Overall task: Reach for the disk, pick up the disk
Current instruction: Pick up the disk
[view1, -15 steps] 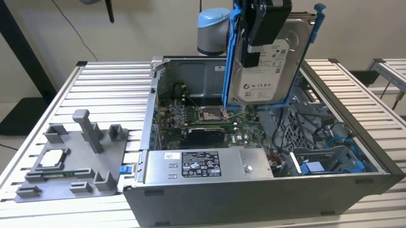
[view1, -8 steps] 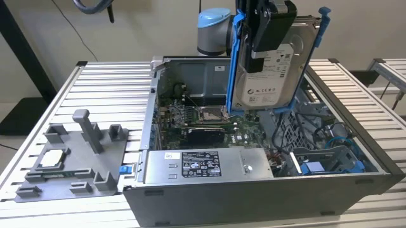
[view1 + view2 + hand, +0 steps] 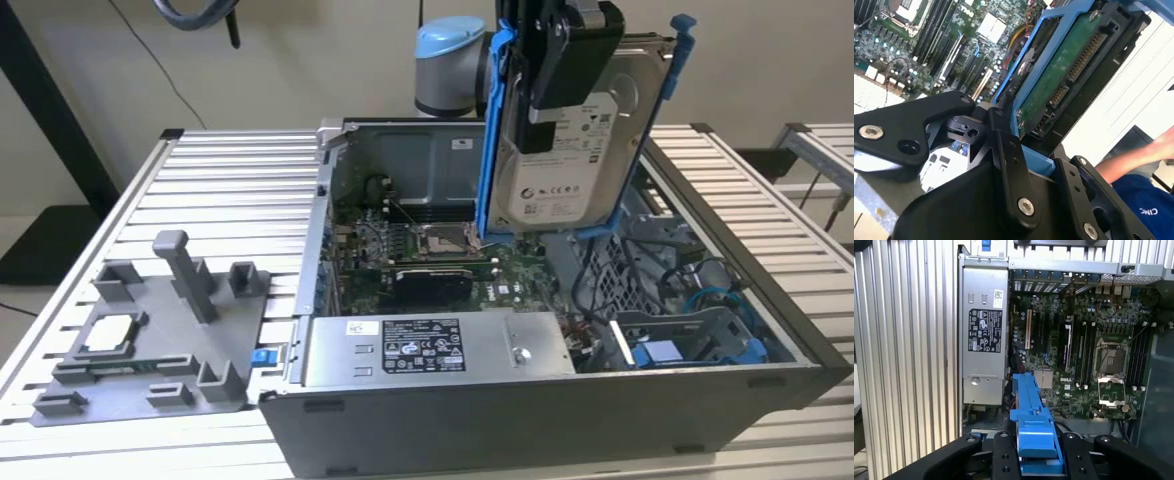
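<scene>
The disk [image 3: 577, 150], a silver-grey drive with a white label in a bright blue bracket, hangs upright above the open computer case [image 3: 534, 410]. My black gripper [image 3: 558, 95] is shut on it from above, across its upper part. In the second wrist view the disk [image 3: 1061, 67] shows its green circuit board and connector, with the blue bracket clamped between the black fingers [image 3: 1004, 150]. In the first wrist view the bracket's blue edge [image 3: 1030, 415] runs out from between the gripper [image 3: 1036, 457] jaws, high over the motherboard [image 3: 1079, 360].
The case holds a long grey box with a black-white sticker [image 3: 434, 350], cables and a blue-trimmed cage [image 3: 694, 340]. A grey fixture [image 3: 147, 340] with a small silver chip [image 3: 110, 333] sits at the exterior view's left on the slatted table [image 3: 227, 190]. A person's arm [image 3: 1134, 155] is nearby.
</scene>
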Available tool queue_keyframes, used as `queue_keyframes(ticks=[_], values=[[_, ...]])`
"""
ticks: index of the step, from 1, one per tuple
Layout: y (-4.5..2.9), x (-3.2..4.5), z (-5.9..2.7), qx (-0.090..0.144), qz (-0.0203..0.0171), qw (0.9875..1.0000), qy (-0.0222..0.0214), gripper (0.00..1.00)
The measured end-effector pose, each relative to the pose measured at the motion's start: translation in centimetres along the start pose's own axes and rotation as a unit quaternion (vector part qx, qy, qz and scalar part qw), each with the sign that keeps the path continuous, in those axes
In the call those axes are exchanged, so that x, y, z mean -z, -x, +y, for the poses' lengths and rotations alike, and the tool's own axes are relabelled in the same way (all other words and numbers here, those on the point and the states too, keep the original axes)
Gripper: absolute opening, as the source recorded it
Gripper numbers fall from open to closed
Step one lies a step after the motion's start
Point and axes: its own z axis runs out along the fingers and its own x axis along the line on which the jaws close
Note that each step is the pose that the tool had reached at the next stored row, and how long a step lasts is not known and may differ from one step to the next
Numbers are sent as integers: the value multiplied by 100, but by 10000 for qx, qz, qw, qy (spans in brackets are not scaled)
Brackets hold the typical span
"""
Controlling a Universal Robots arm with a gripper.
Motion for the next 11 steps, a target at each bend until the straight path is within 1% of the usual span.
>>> queue_keyframes(ticks=[2,5,11], values=[[-16,-1,-1,1,1,10000,0,0],[-65,-5,1,1,1,10000,0,0],[-207,-20,-2,0,1,10000,0,0]])
